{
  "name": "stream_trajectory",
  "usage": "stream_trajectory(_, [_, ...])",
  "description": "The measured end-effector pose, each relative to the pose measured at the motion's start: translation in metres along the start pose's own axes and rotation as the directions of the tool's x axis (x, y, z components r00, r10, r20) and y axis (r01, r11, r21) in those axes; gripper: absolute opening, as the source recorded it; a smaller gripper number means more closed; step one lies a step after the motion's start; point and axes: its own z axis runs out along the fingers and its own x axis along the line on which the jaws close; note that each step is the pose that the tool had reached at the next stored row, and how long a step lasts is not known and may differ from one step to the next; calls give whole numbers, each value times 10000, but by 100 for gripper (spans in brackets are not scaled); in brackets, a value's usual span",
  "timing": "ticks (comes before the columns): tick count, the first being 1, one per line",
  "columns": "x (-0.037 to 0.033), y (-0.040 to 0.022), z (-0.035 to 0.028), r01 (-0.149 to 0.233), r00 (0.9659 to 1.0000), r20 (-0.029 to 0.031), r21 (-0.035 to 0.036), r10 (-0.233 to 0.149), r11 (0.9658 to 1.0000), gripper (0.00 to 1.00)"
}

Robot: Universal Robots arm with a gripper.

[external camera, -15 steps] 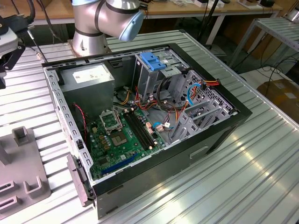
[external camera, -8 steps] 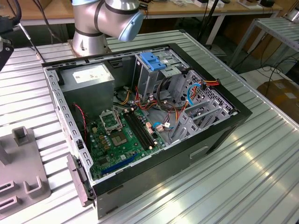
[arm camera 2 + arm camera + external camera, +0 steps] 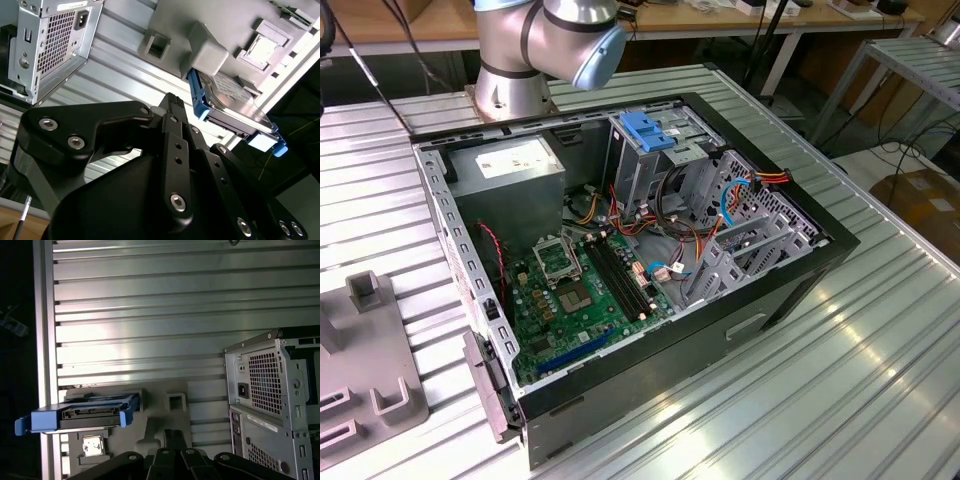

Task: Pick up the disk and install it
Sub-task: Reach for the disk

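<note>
Exterior view: an open PC case (image 3: 800, 270) is being shown on the ribbed tabletop (image 3: 840, 400), w/ the arm (image 3: 550, 40) base behind it and a grey fixture (image 3: 370, 370) at the exterior view's left. More is being given by both wrist views: the disk (image 3: 92, 411), framed by its blue bracket, is being carried on that fixture, w/ the case's vented rear off to one side. The end effector (image 3: 175, 436) is being seen narrow, fingers drawn together, nothing gripped, apart from the disk.
</note>
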Motion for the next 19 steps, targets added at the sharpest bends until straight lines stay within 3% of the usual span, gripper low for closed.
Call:
stream_trajectory(5, [120, -4, 5, 0, 10000, 1, -1, 0, 10000, 10])
stream_trajectory(19, [544, -18, 22, 0, 10000, 0, -1, 0, 10000, 10])
